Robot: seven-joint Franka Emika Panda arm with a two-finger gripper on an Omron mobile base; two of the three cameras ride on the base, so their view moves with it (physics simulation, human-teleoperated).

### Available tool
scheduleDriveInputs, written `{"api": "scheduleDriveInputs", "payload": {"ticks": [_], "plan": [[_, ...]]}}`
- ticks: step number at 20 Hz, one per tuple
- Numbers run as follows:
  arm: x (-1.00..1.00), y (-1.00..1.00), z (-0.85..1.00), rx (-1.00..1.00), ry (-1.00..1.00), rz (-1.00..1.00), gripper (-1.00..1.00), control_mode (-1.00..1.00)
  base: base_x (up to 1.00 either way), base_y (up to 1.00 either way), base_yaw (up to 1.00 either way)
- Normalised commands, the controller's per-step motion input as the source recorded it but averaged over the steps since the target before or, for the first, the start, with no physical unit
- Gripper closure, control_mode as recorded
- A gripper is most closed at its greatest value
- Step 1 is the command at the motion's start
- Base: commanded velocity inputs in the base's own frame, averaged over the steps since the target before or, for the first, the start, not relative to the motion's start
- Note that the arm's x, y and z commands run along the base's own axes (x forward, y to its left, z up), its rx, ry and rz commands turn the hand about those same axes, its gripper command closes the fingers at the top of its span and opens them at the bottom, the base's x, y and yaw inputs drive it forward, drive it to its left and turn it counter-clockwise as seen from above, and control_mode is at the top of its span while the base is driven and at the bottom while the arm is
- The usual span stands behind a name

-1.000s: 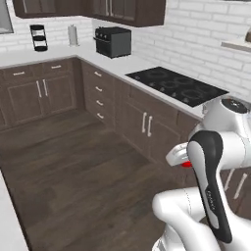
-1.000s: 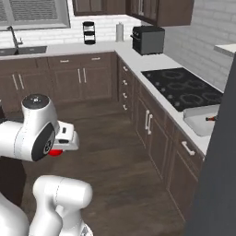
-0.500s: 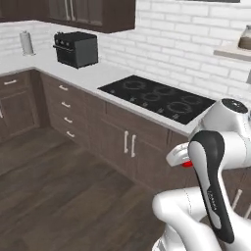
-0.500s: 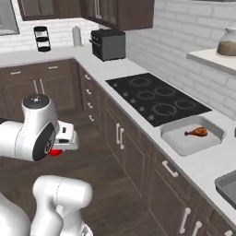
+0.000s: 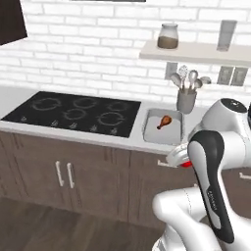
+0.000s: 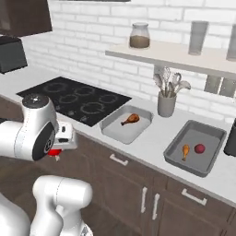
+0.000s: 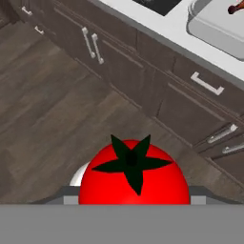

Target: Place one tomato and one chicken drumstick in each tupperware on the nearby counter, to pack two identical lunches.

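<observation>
My gripper [image 7: 133,196] is shut on a glossy red tomato [image 7: 134,177] with a green stem, held low in front of the cabinets. The same tomato [image 5: 185,164] peeks out red under the hand [image 6: 59,144]. On the counter [image 6: 156,131] lies a light grey tupperware [image 6: 119,133] holding one chicken drumstick [image 6: 131,120]. That tray [image 5: 149,133] and drumstick [image 5: 164,121] sit right of the cooktop. Further right, a dark grey tupperware [image 6: 206,133] holds a drumstick [image 6: 185,151] and a second tomato [image 6: 199,148]. The light tray's corner [image 7: 214,33] lies far ahead of the hand.
A black cooktop [image 5: 73,112] is set into the counter left of the trays. A grey utensil holder [image 6: 167,102] stands behind them. A wall shelf [image 6: 184,55] carries a jar and glasses. Dark cabinets with bar handles [image 7: 90,43] run below; wooden floor lies in front.
The whole scene has slid leftward as the base turned right toward the counter, bringing the cooktop close and both trays into view. The hand keeps the tomato in the same pose.
</observation>
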Motion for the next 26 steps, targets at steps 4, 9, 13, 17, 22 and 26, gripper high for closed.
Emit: {"api": "scheduleDriveInputs", "payload": {"ticks": [4, 9, 13, 17, 22, 26], "plan": [[0.00, 0.00, 0.00, 0.00, 0.00, 0.00, 1.00, 1.00, 0.84, 0.11, -0.75], [0.00, 0.00, 0.00, 0.00, 0.00, 0.00, 1.00, 1.00, 0.99, 0.11, -0.39], [0.00, 0.00, 0.00, 0.00, 0.00, 0.00, 1.00, 1.00, 1.00, 0.33, -0.19], [0.75, 0.68, -0.58, -0.13, 0.01, -0.14, 1.00, -1.00, 0.25, 0.14, -0.04], [1.00, 0.66, -1.00, -0.11, 0.01, -0.16, 1.00, -1.00, 0.00, 0.00, 0.00], [1.00, 0.13, -1.00, 0.00, 0.01, -0.09, 1.00, -1.00, 0.00, 0.00, 0.00]]}}
